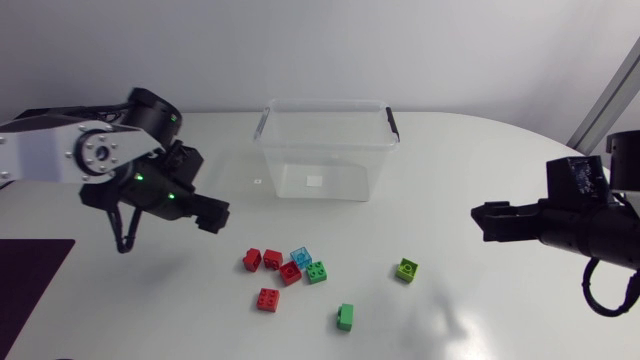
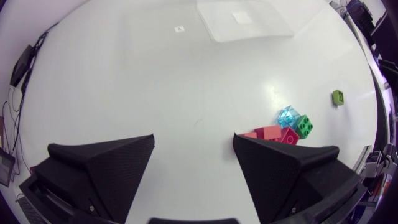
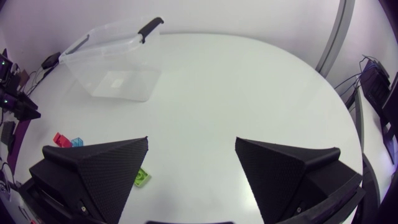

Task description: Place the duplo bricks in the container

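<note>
- Duplo bricks (image 1: 290,272) lie loose on the white table (image 1: 480,320), eight in all, in front of the clear container (image 1: 325,103); none is inside it yet.
- Five of them huddle together, touching or nearly so: three red, one pale blue brick (image 1: 301,258) and one dark green brick (image 1: 316,271).
- Three sit apart: a lone red brick (image 1: 267,299) just outside the huddle, a green brick (image 1: 345,317) nearer the table's front edge, and a lime brick (image 1: 406,269) off towards the right arm.
- The left claw (image 2: 194,140) hangs near the huddle with its fingers spread wide and nothing between them; the red bricks sit just ahead of one finger.
- The right claw (image 3: 191,142) hovers well apart from the bricks, equally wide and empty.
- Hard moulded plastic, the bricks look light, stiff and unbreakable, but smooth enough to skid on the table if nudged.
- The likeliest hold is a pinch across two flat side walls, coming from above, rather than on the studded top.
- Loose bricks leave the fingers room on both sides; those in the huddle are crowded by their neighbours.
- The container stands open and lidless, and looks light enough to shift if bumped.
</note>
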